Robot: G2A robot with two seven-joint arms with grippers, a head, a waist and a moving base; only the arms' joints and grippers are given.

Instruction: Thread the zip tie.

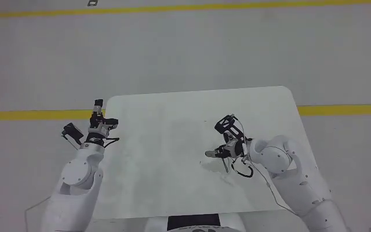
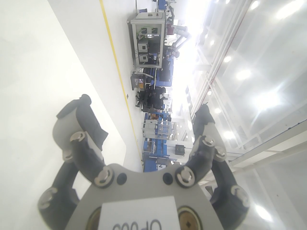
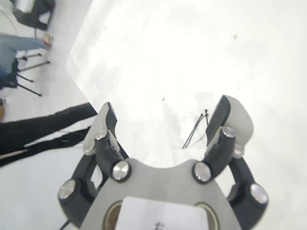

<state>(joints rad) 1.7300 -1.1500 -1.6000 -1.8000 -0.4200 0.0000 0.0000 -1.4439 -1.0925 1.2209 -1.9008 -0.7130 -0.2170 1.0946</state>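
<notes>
Lying beside right hand (image 3: 165,108): zip tie (image 3: 192,131).

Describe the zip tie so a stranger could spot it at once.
Start at the white table and go to the right hand, which hangs open over it. The zip tie lies on the tabletop beside one of that hand's fingers. It is thin, black and wiry, unlike the few tiny specks around it.
</notes>
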